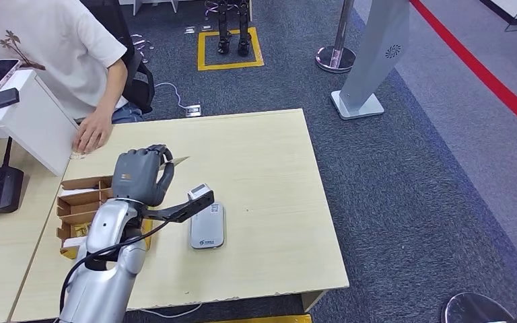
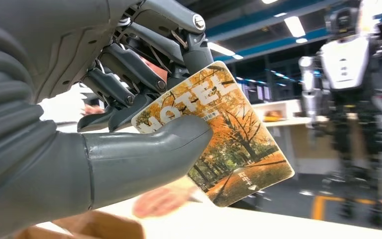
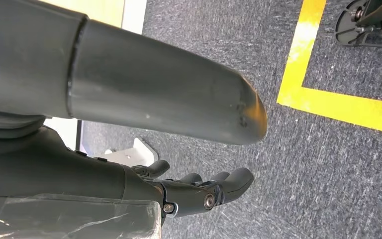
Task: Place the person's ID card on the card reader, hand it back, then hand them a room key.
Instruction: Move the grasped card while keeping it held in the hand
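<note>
Light wood desk [image 1: 269, 155] on dark grey carpet [image 1: 410, 202]; red floor line and yellow floor square w/ another robot's feet beyond. Card reader [image 1: 207, 225] lies flat mid-desk. Cardboard box [image 1: 81, 202] w/ compartments at desk's left edge. Person's hand [image 1: 93, 132] rests flat on desk's far left corner.

Left hand [image 1: 141, 176] raised over desk betw. box and reader, thumb and fingers [image 2: 129, 74] clamped on room key [image 2: 224, 134]: orange autumn-tree card marked HOTEL, tilted.

Right hand [image 3: 199, 191] hangs above carpet, fingers loosely apart, holding nothing.
</note>
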Controlling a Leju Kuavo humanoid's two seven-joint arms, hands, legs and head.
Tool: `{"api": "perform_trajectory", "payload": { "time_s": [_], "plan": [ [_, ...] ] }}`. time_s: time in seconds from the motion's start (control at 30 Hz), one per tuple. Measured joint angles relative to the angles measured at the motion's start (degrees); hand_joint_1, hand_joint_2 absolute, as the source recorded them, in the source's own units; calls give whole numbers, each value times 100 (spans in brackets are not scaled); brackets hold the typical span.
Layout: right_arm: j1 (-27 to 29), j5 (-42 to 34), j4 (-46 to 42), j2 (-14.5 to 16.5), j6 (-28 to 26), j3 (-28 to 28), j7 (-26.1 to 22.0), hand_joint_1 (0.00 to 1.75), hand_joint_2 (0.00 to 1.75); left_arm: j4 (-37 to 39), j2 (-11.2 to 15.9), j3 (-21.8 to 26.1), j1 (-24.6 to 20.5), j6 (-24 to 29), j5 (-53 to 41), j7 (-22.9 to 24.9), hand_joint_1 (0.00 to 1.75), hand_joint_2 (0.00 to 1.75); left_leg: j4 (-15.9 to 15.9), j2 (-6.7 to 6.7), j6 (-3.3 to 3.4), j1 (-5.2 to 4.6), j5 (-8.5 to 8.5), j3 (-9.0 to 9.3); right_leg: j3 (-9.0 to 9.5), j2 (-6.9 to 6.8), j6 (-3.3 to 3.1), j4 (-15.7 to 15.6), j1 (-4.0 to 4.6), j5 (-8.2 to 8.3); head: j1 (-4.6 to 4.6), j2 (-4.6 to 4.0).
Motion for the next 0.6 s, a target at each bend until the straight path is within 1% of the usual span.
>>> {"api": "perform_trajectory", "payload": {
  "time_s": [0.17, 0.27, 0.4, 0.6],
  "plan": [
    [0, -55, 0, 2, -11, 0, 0, 0, 0, 323, -332, -357, 207, 243, 149, -38, 175, 175, 1, 0, 3, -1, -3, -1, 0, 0, 0, -2, -1, 0, 0, 0],
    [1, -88, 0, 2, -20, 0, 1, 0, 0, 472, -464, -456, 334, 301, 204, -47, 175, 175, 0, 1, 4, 0, -3, 0, -1, 1, 0, -2, -1, 0, -1, 0],
    [3, -125, 2, 2, -34, 0, 16, 0, 0, 632, -570, -502, 468, 338, 242, -48, 175, 175, 0, 1, 3, 1, -2, 0, -1, 1, 0, -1, 0, 0, -1, 0],
    [3, -141, 2, 2, -50, 0, 22, 0, 0, 804, -651, -504, 562, 346, 227, -20, 175, 175, 0, 1, 3, 1, -2, 0, -1, 1, 0, -1, 0, 0, -2, 0]
  ]
}}
